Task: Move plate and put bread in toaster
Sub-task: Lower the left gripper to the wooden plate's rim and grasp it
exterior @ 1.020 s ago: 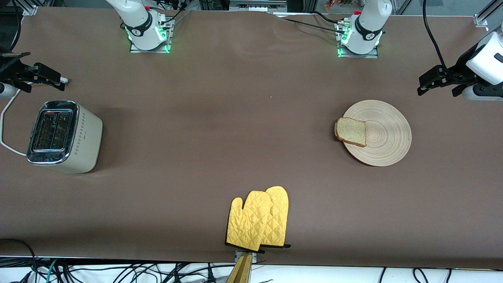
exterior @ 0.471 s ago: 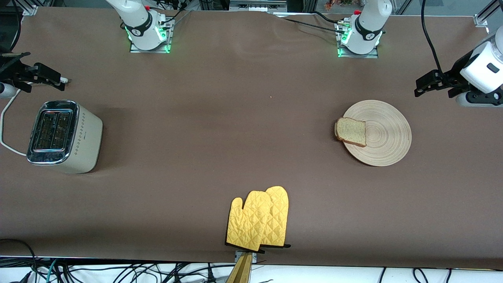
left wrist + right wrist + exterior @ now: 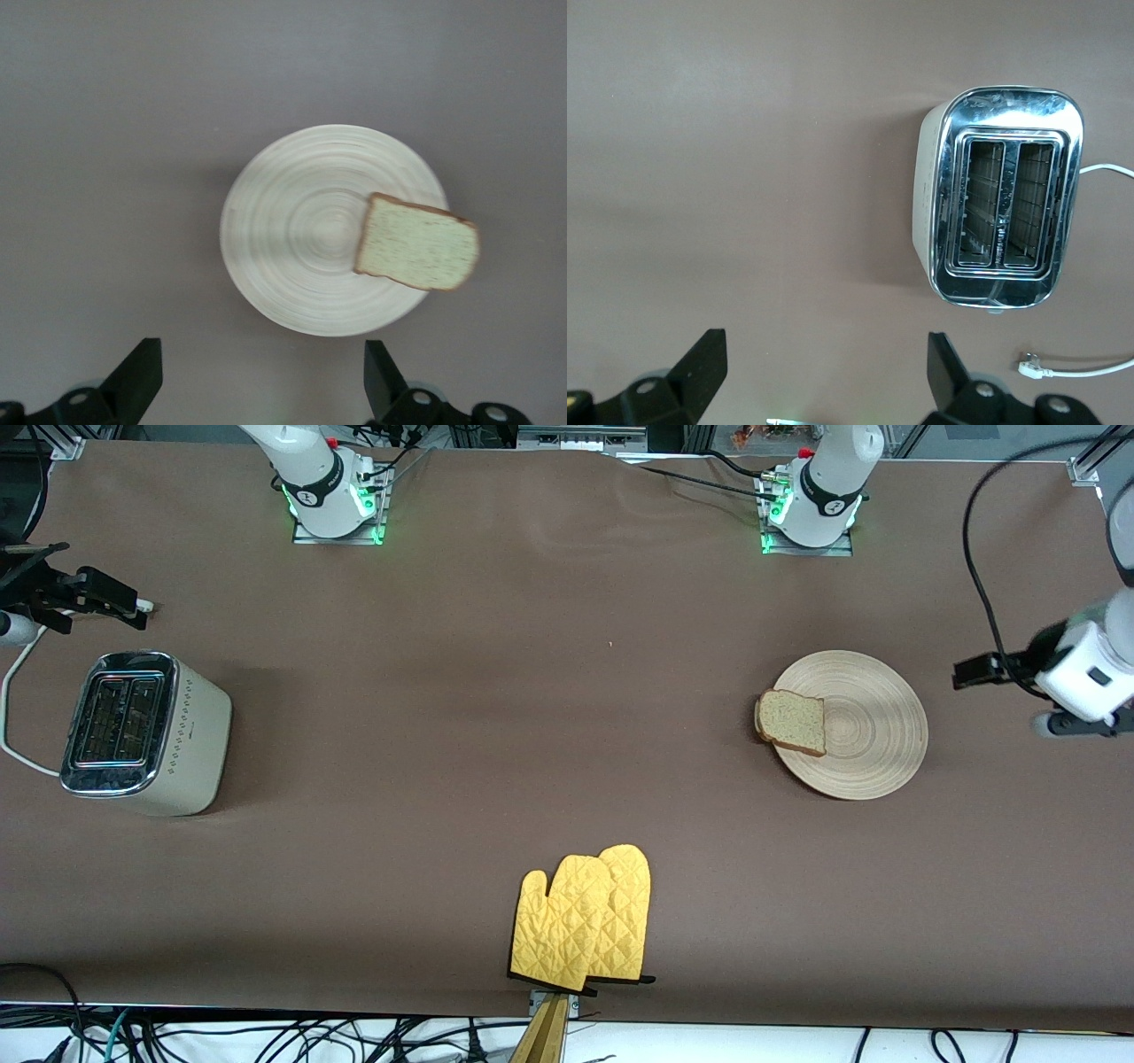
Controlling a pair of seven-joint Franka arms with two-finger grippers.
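right now my left gripper [image 3: 257, 385] hangs over bare table at the left arm's end, just beside the round pale beige wooden plate [image 3: 864, 726], jaws spread wide, holding nothing. my right gripper [image 3: 824, 376] waits in the air at the right arm's end, near the cream-white chrome-topped toaster [image 3: 146, 732], jaws also apart and empty. i count one plate, one squarish brown-crusted pale cream bread slice [image 3: 791, 722] lying on the plate's rim and overhanging it toward the toaster's end, one toaster with two slots, and two yellow quilted oven mitts [image 3: 583, 918] overlapped at the table edge nearest the front camera.
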